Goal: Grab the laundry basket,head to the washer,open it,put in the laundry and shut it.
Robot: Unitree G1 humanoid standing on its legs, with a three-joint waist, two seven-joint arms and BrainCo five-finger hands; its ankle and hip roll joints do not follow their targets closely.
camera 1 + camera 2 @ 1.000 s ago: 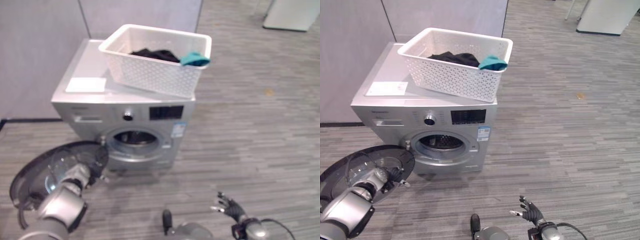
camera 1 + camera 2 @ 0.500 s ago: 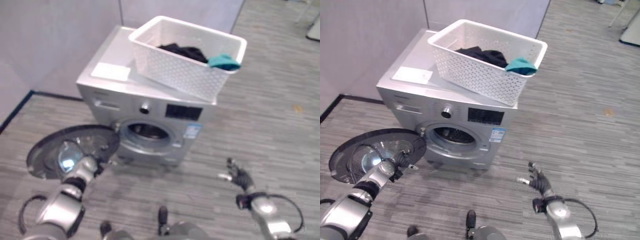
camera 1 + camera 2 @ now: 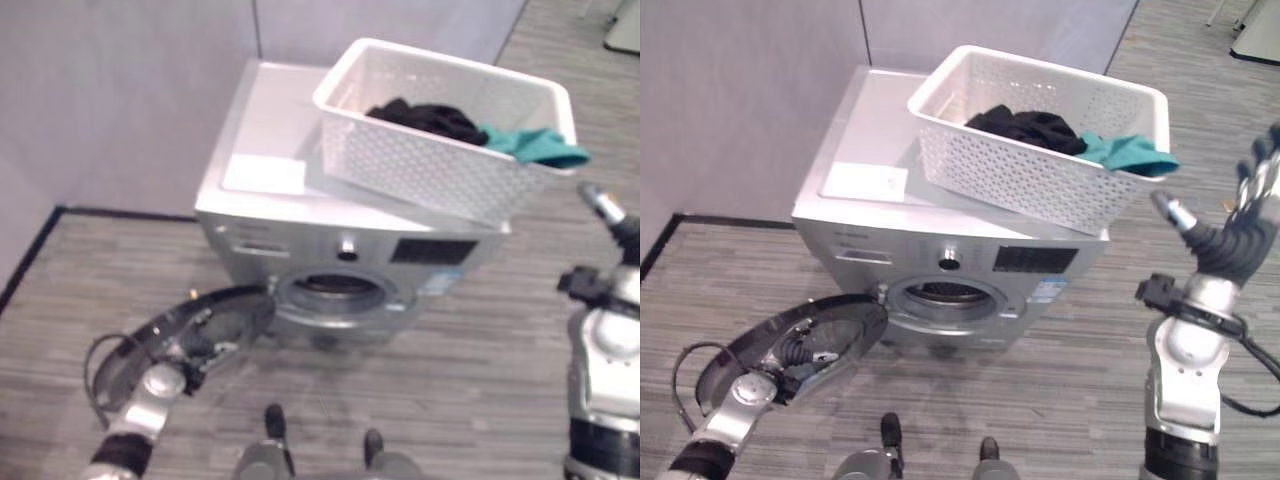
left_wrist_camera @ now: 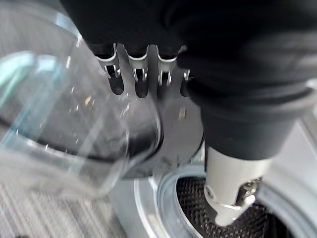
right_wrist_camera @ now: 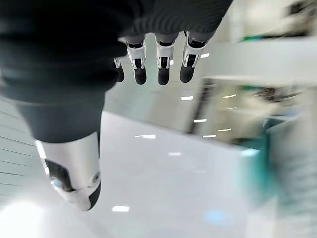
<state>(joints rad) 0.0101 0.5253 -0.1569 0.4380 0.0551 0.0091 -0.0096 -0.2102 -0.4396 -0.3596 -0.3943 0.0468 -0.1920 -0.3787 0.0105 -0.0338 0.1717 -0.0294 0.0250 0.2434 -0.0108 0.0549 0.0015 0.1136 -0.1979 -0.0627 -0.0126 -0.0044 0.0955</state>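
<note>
Left eye, washer: I see the washer (image 3: 340, 250) against the grey wall, its drum mouth (image 3: 338, 292) uncovered.
Left eye, door: the round door (image 3: 190, 335) hangs swung out to the washer's left, low over the floor (image 3: 480, 380).
Left eye, basket: the white basket (image 3: 440, 130) sits on the washer's top, toward its right side, one corner past the edge.
Left eye, laundry: dark clothes (image 3: 425, 117) and a teal cloth (image 3: 535, 145) lie in the basket; the teal one drapes over the rim.

Right eye, left hand: my left hand (image 3: 790, 362) is down at the door's inner face; from here I cannot tell how its fingers sit.
Right eye, right hand: my right hand (image 3: 1240, 225) is raised just beside the basket's right end, fingers spread, holding nothing.
Right eye, paper: a white sheet (image 3: 865, 182) lies flat on the washer's top, left of the basket.

Left wrist, left hand: fingers (image 4: 136, 69) straight over the door's glass (image 4: 64, 134), thumb apart, nothing pinched; they seem to touch it, though I am not sure.

Right wrist, right hand: fingers (image 5: 158, 57) straight and apart, thumb (image 5: 74, 171) off to one side, empty.
</note>
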